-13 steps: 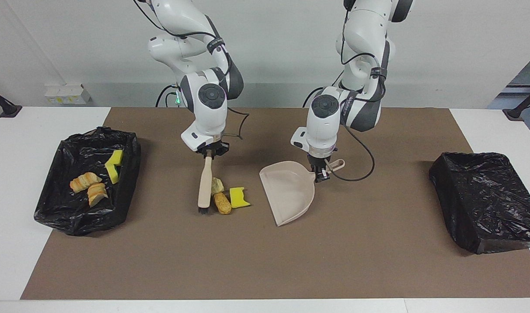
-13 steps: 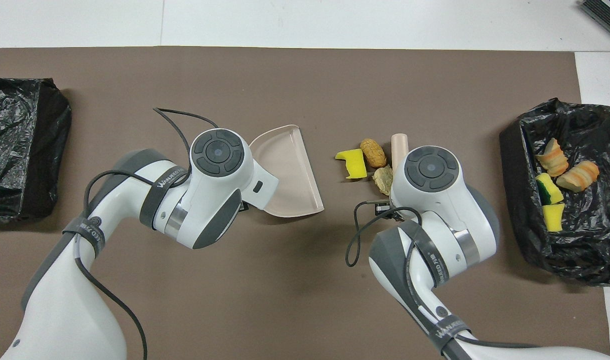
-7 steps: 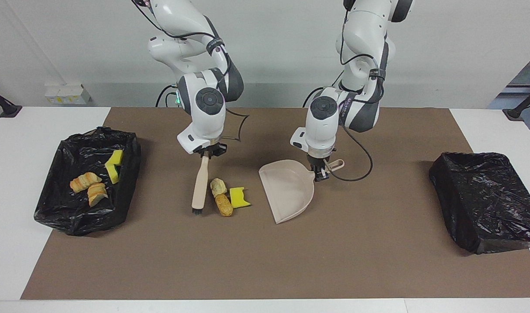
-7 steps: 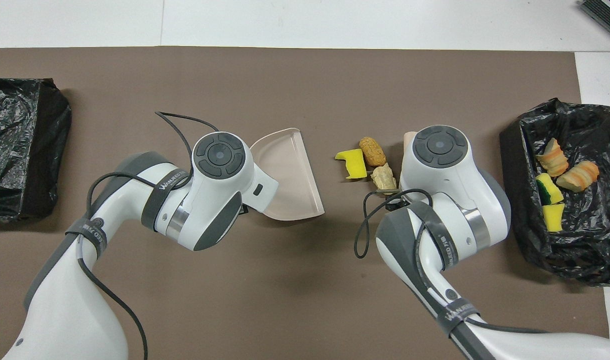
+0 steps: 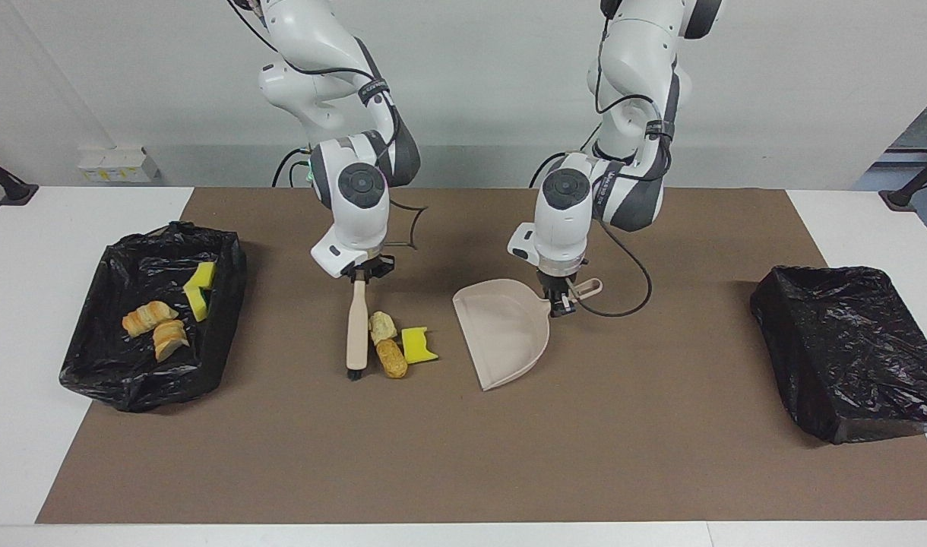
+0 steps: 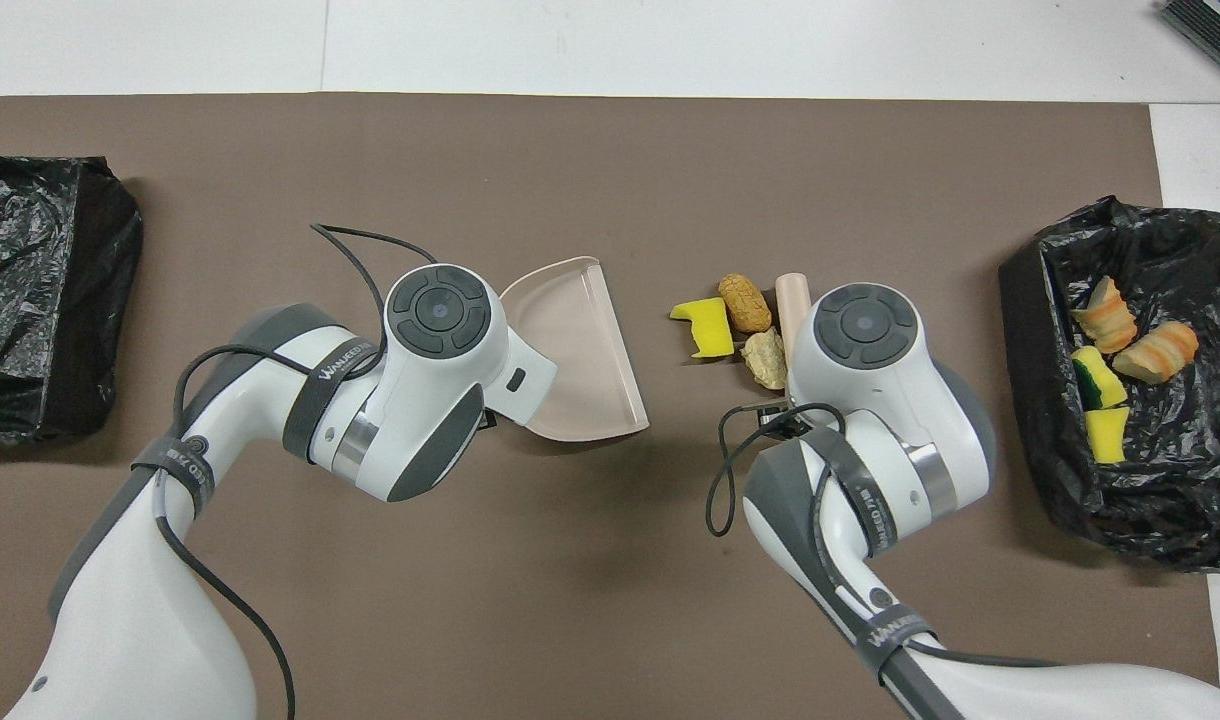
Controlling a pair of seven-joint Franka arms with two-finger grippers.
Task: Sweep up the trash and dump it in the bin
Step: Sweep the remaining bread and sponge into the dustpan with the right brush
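Brown mat on white table

Hidden from overhead beneath the wrist housings: both grippers' fingertips, the dustpan handle, most of the brush save its far end. Cut off at the frame edge: the lined bin at the left arm's end overhead, the same bin in the facing view. Too small to tell: whether the brush bristles touch the mat, whether the nearest bread piece touches the brush. Partly buried in bag folds: lowest sponge chunk.
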